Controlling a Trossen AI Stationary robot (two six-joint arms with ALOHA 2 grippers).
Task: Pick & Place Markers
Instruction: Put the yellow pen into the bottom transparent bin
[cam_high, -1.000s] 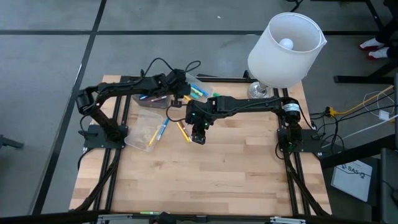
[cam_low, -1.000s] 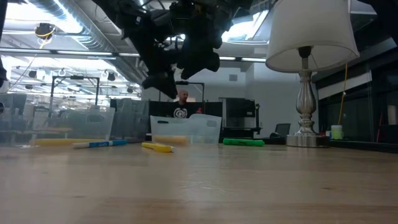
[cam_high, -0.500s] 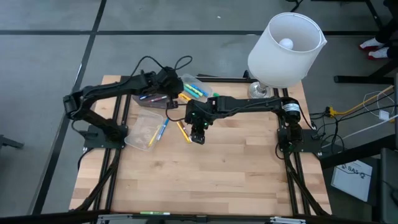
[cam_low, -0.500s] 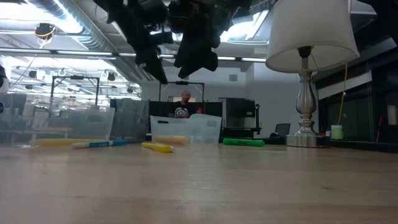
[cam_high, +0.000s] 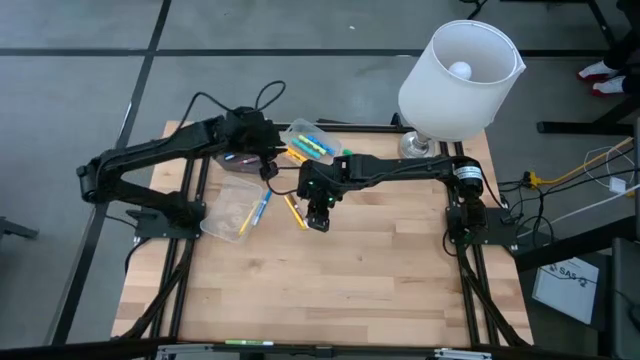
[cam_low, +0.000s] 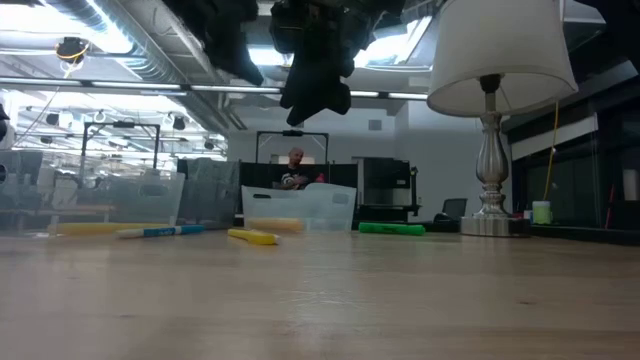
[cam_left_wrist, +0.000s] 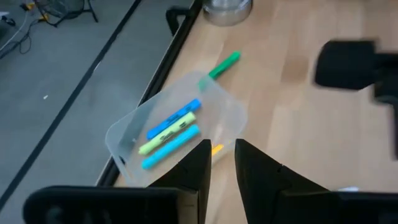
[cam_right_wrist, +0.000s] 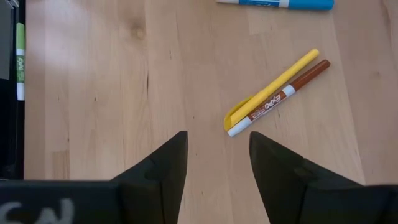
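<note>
Markers (cam_right_wrist: 277, 93) lie flat — yellow beside brown on wood, blue, green, cyan (cam_left_wrist: 169, 135) in a tub.

You are looking at two matte-black jointed arms, loose black cables looping off the left one; the left pincer (cam_left_wrist: 217, 168) and right pincer (cam_right_wrist: 216, 165) each end in blunt, dark, wedge-shaped fingers.
</note>
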